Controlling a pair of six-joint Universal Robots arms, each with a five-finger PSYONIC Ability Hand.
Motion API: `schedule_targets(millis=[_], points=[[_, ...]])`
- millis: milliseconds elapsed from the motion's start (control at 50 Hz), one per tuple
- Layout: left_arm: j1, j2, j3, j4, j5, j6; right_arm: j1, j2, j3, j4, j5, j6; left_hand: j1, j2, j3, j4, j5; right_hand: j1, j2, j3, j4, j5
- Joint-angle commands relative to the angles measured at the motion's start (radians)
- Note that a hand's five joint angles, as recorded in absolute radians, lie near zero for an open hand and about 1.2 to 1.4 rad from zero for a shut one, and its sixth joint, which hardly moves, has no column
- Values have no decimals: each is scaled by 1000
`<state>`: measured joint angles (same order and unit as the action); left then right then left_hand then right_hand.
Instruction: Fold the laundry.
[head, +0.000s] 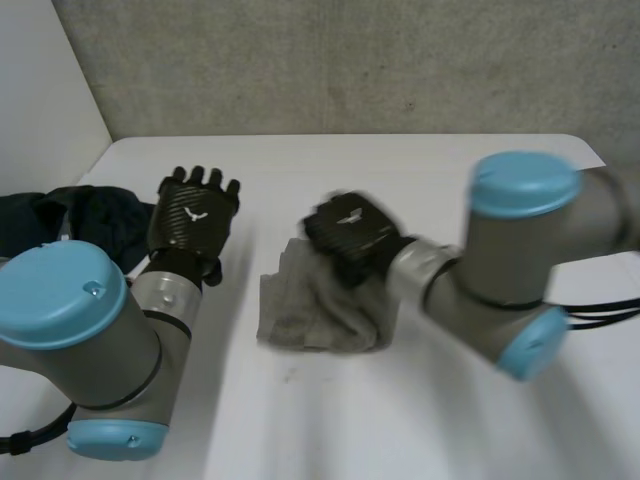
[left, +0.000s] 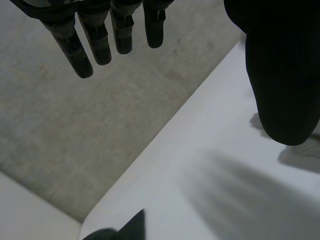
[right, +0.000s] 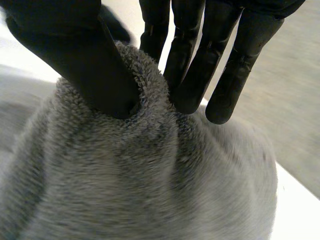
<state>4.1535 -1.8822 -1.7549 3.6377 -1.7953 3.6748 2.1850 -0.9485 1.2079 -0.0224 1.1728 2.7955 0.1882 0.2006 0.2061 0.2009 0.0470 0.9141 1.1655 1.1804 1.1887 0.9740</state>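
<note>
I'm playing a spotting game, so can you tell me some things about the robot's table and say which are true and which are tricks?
1. The right hand pinches the grey fleecy cloth between thumb and fingers. True.
2. The left hand grips the grey fleecy cloth too. False: its fingers are straight and it holds nothing.
3. A dark cloth lies bunched up beside the left hand. True.
4. The grey fleecy cloth lies on the floor. False: it lies on the white table.
</note>
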Motion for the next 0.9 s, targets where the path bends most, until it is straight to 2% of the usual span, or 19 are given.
schedule_targets(millis=[20,40,60,100,120,200,220,300,360,440,520,660,800,900], points=[[22,9,6,1,-47,-6,99,152,-106,70,-30,-14,-14,-26,-32,-26,-47,-466,-717,-732,-740,-700],[22,9,8,1,-47,-9,98,151,-113,76,-24,-13,-14,-26,-32,-26,-47,-692,-943,-958,-966,-926],[22,9,14,1,-46,-16,93,140,-117,82,-3,-1,-14,-26,-32,-26,-47,-740,-991,-1006,-1014,-974],[20,9,23,1,-42,-30,84,123,-113,82,46,19,-14,-26,-32,-26,-47,-740,-991,-1006,-1014,-974],[20,6,31,1,-41,-41,64,96,-110,84,109,56,-14,-26,-32,-26,-47,-740,-991,-1006,-1014,-974],[7,-8,77,-16,19,-111,-11,28,-81,88,209,165,-7,-19,-25,-20,-40,-740,-991,-1006,-1014,-974],[2,-15,93,-40,69,-145,-22,22,-76,88,211,180,5,-8,-13,-8,-29,-740,-991,-1006,-1014,-974],[-33,-73,162,-146,183,-244,-42,39,-77,93,166,237,25,13,7,13,-8,-740,-991,-1006,-1014,-974],[-62,-138,234,-261,212,-338,-45,82,-86,96,117,248,28,16,10,16,-5,-740,-991,-1006,-1014,-974],[-67,-227,304,-384,211,-403,-50,135,-125,140,106,249,25,13,7,13,-8,-740,-991,-1006,-1014,-974],[-62,-273,334,-448,198,-400,-53,187,-155,189,108,240,31,19,13,19,-2,-740,-991,-1006,-1014,-974],[-52,-279,338,-461,136,-388,-54,220,-163,217,114,234,31,19,13,19,-2,-740,-991,-1006,-1014,-974],[-39,-298,331,-473,97,-251,-65,203,-153,219,125,191,17,4,-1,4,-17,-740,-991,-1006,-1014,-974],[-41,-292,344,-473,100,-210,-65,169,-140,225,166,162,11,-2,-7,-2,-23,-740,-991,-1006,-1014,-974]])
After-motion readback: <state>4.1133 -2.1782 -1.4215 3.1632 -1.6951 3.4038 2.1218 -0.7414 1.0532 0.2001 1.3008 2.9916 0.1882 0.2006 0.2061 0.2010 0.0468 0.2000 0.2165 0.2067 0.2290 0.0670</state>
